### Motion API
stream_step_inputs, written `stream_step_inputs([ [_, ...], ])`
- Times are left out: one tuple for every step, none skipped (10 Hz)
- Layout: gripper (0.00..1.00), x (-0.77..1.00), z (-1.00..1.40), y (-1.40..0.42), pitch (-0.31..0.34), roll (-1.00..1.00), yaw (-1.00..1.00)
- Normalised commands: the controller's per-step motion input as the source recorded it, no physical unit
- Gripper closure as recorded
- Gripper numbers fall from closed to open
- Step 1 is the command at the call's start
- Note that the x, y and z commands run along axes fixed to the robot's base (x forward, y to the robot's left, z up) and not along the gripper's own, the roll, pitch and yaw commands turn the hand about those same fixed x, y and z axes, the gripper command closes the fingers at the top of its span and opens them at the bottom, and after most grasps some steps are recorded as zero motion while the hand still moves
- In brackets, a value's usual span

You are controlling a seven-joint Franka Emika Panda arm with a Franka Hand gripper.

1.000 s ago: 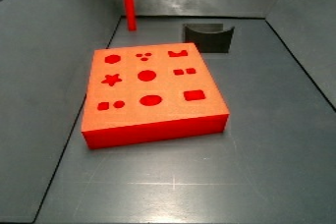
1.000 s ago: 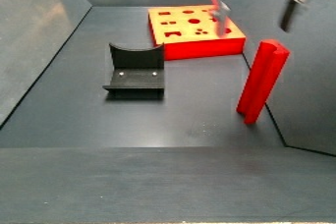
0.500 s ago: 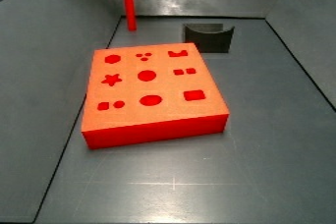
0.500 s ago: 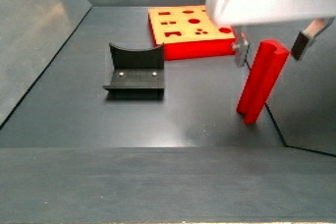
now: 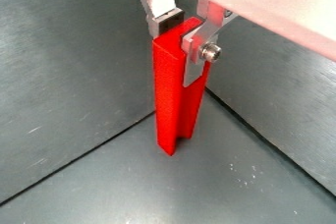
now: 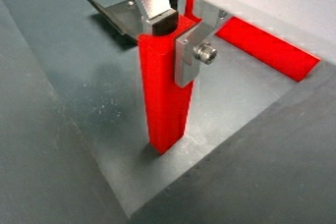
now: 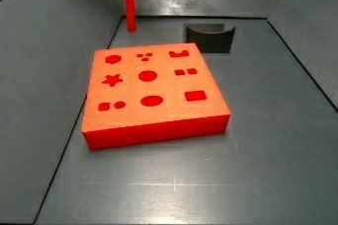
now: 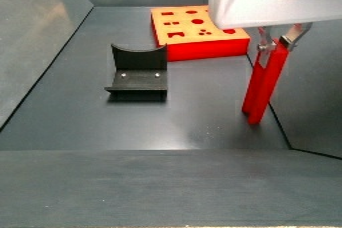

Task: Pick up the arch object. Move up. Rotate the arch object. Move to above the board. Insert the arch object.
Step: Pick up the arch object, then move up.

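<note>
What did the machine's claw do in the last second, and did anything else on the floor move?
The gripper came down over the top of the thin red upright rod; both wrist views show its fingers on either side of the rod's upper end, apparently clamping it. A second ago it hung higher, clear of the rod. The rod stands where it did. The arch object and the board have not moved.

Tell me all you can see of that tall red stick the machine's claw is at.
The red rod is a smooth, square-edged bar with a groove down one face, plastic by its look. It stands upright on the dark floor near a wall, apart from the board and the arch object. The gripper straddles its top: in both wrist views the silver fingers sit on either side of its upper end.
</note>
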Motion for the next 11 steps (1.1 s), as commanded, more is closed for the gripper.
stream_step_inputs([
  [1.00,0.00,0.00,0.00,0.000,0.00,0.00],
  [1.00,0.00,0.00,0.00,0.000,0.00,0.00],
  [1.00,0.00,0.00,0.00,0.000,0.00,0.00],
  [1.00,0.00,0.00,0.00,0.000,0.00,0.00],
  [1.00,0.00,0.00,0.00,0.000,0.00,0.00],
  [1.00,0.00,0.00,0.00,0.000,0.00,0.00],
  [1.00,0.00,0.00,0.00,0.000,0.00,0.00],
  [1.00,0.00,0.00,0.00,0.000,0.00,0.00],
  [1.00,0.00,0.83,0.00,0.000,0.00,0.00],
  [1.00,0.03,0.83,-0.07,0.004,0.00,-0.06],
  [1.00,0.01,0.77,-0.07,0.018,0.00,-0.05],
])
